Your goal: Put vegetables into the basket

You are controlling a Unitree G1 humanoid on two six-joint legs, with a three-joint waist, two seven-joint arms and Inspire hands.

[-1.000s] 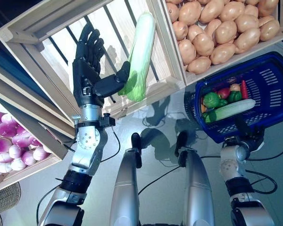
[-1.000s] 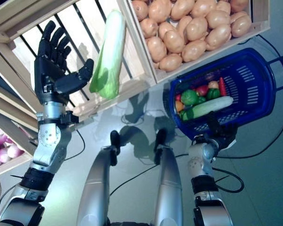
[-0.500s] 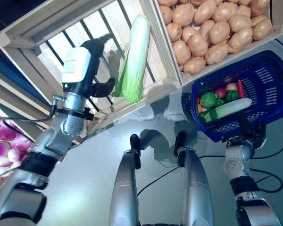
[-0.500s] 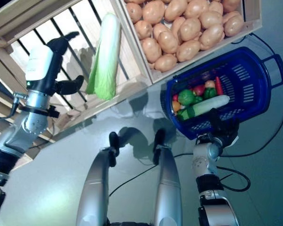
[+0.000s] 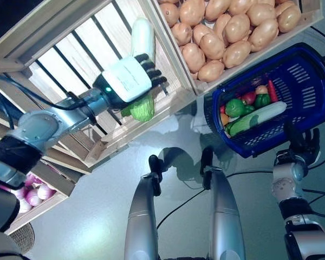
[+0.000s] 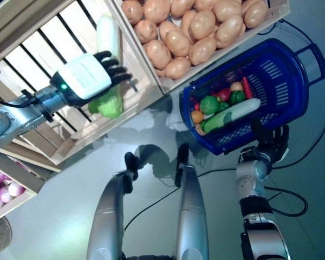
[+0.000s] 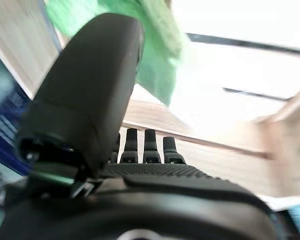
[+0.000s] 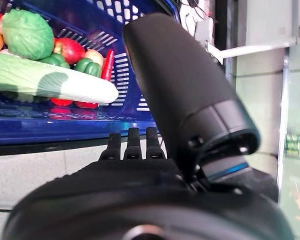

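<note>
Blue basket (image 5: pixel 309 81) already holds several vegetables, right hand (image 6: pixel 271 142) open beside its near rim; left hand (image 5: pixel 131 81) reaches open over the cabbage (image 5: pixel 142 43) still in the slatted crate (image 5: pixel 59 59), transfer pending.

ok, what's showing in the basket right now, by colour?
In the blue basket, head views:
Green: 4 (round leafy head, two peppers, long Chinese cabbage)
Red: 3 (two round ones, chili)
Orange: 1
Pale peach: 1
Total: at least 9 showing; anything buried underneath can't be counted.
</note>
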